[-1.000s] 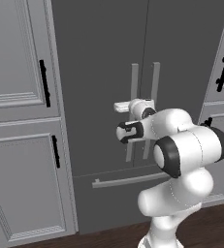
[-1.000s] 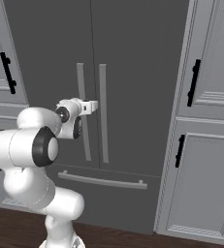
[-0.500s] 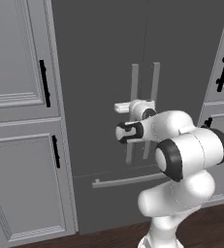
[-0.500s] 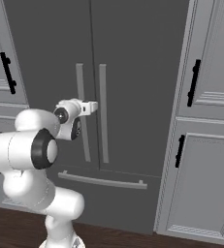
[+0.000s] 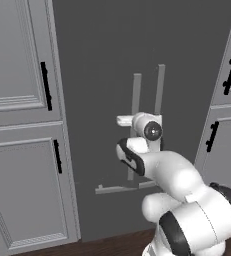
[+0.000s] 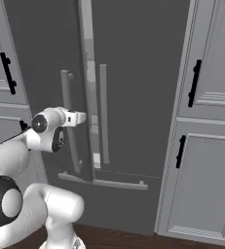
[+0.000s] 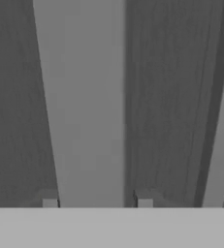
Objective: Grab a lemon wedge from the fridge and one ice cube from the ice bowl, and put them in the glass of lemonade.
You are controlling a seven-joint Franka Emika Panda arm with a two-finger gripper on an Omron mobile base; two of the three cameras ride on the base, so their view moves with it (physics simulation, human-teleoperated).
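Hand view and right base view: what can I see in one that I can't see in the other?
The hand view gives the close-up: the gripper with its two fingertips on either side of a pale fridge handle; whether they squeeze it is unclear.

The right base view adds the robot's white arm, a pale strip where the fridge door looks slightly ajar, the long drawer handle, and the grey cupboards with black handles.

Both share the dark fridge and its second upright handle.

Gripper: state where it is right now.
The gripper is at the fridge's left door handle, the bar between its fingertips, left of the other handle.
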